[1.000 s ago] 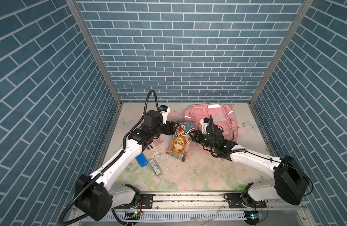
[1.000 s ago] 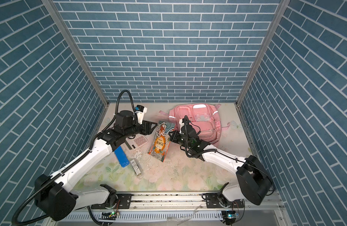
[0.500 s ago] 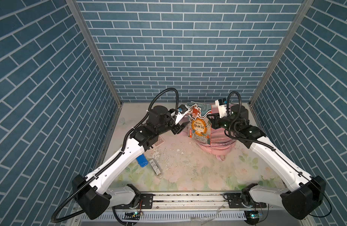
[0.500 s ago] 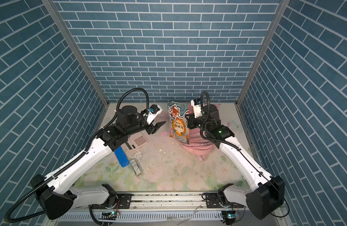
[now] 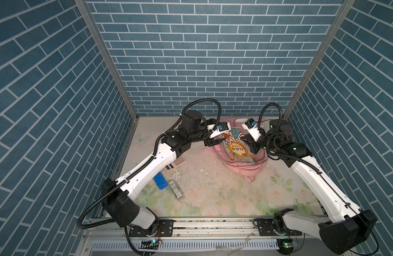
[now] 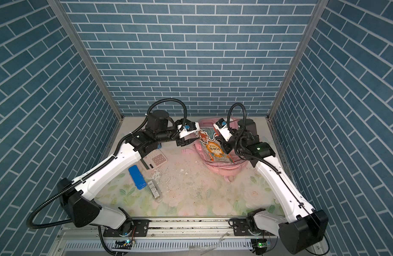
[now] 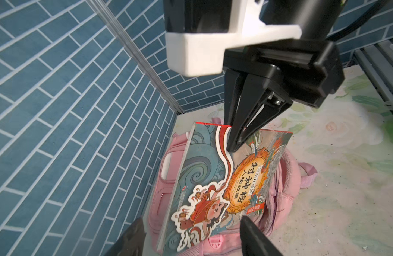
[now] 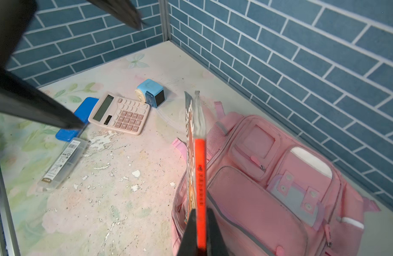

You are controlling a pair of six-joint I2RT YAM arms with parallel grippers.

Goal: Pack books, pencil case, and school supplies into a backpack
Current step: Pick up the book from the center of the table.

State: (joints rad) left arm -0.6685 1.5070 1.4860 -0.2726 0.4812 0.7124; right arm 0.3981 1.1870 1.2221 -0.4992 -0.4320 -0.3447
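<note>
The paperback book (image 5: 237, 148) is pinched upright by its red edge in the right gripper (image 7: 235, 144), over the pink backpack (image 8: 280, 199) at the far right. The left gripper (image 7: 191, 237) is spread wide and empty, just left of the book. Insertion seems to be in hand. Next, the book should be lowered into the backpack's opening.

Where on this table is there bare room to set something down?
Free: the near middle of the table, bordered by the clear box, the backpack and the right arm; also the far corner beyond the sharpener. Crowded: the calculator, blue case and clear box bunched along the left arm, and around the backpack.
</note>
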